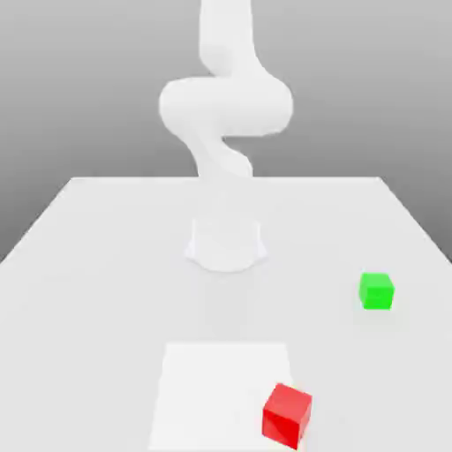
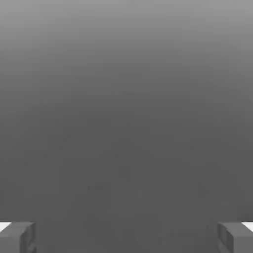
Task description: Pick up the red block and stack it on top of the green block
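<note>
A: Table (image 1: 97,256) white, arm (image 1: 225,106) rising from its base at the far middle. Where does the pincer (image 2: 126,237) sit?

B: Hand view gives it: grey fingertips (image 2: 17,237) spread wide apart, nothing between them, facing blank grey.

A: The blocks?

B: Exterior view: green block (image 1: 376,290) on the table toward that view's right; red block (image 1: 287,414) nearer the camera, at a pale square's (image 1: 212,388) corner, turned slightly. Well apart.

A: Bearing from the pincer?

B: Neither cube lies between the fingers. Judged: the red one sits well below and away; a long descent first.
</note>
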Motion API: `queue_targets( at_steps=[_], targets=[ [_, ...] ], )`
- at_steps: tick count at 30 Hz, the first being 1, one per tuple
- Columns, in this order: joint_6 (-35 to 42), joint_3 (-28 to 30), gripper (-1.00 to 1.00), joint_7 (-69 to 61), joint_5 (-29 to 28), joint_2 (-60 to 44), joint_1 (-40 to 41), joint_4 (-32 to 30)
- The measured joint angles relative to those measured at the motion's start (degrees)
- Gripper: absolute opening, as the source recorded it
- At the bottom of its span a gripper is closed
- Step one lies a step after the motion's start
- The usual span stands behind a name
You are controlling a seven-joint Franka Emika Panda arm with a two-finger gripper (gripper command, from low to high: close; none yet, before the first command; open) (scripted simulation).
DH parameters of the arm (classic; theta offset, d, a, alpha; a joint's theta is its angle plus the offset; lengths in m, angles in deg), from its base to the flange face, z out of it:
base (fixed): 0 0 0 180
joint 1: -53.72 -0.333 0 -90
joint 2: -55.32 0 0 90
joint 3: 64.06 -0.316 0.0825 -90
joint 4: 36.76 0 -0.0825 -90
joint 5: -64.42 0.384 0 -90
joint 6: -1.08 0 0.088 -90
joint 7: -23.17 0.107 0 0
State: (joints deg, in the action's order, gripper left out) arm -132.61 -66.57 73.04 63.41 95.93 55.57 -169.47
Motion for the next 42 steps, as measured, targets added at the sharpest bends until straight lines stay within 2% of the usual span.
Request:
queue_targets(
  at_steps=[8, 16, 21, 25, 30, 31, 37, 42],
  targets=[
    [-6.2, -7.3, 0.0, 13.8, -4.2, -17.0, 4.9, -3.0],
    [-12.2, -11.6, 0.0, 27.3, -8.3, -33.7, 7.0, -5.9],
    [-16.2, -12.3, 0.0, 34.4, -9.0, -43.8, 6.0, -7.8],
    [-19.7, -12.7, 0.0, 38.0, -7.0, -51.4, 5.0, -9.3],
    [-27.5, -8.7, 0.0, 42.4, -11.4, -61.7, 1.7, -8.1],
    [-28.4, -8.1, -1.0, 42.9, -12.0, -62.8, 1.2, -7.9],
    [-29.0, -7.8, -1.0, 43.1, -12.4, -63.4, 0.9, -7.8],
    [-22.6, -11.0, -1.0, 39.5, -7.4, -55.4, 3.2, -9.2]
  ],
)
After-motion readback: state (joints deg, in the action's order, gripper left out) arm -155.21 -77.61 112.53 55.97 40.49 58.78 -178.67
